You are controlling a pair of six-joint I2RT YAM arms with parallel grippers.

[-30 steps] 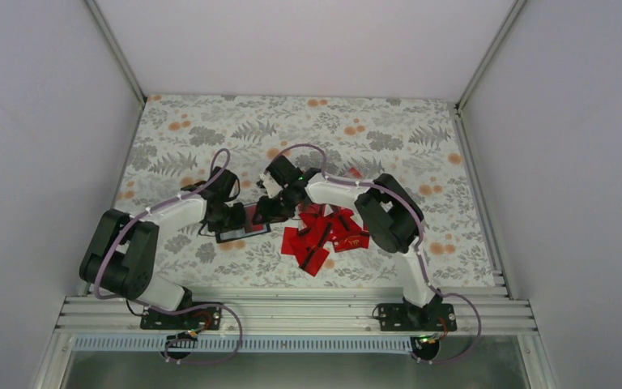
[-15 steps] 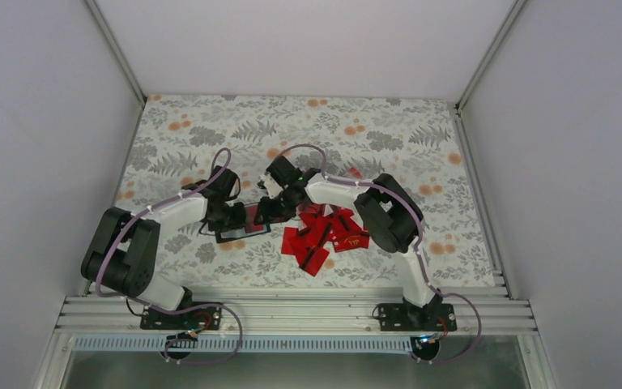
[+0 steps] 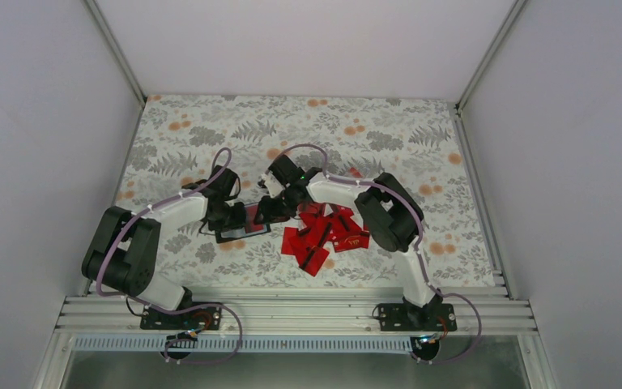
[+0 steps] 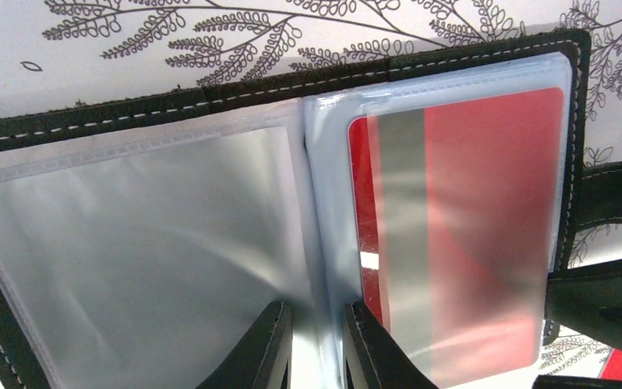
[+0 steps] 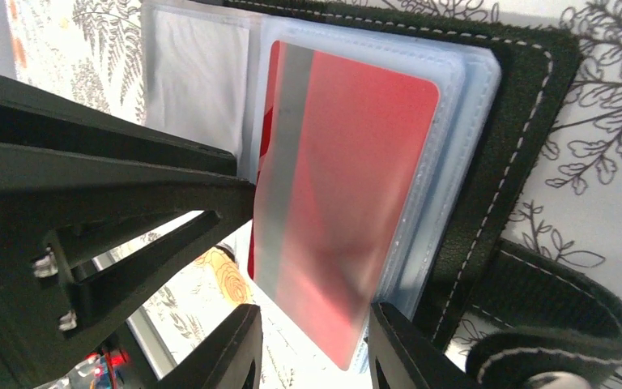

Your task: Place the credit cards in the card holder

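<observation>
Card holder (image 4: 275,211): lies open on the desk (image 3: 332,130), loose cards (image 3: 324,231) beside it. Your left pincer (image 4: 317,324) pinches its centre fold, steadying it. Your right pincer (image 5: 314,324) straddles the sleeved card (image 5: 348,178); whether it grips, I cannot tell.

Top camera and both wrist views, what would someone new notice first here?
Probably the loose heap of red credit cards on the floral table, just right of centre. Beside it the black card holder lies open: the left gripper pinches its clear sleeves at the fold, and the right gripper is at one red card sitting in a sleeve.
</observation>
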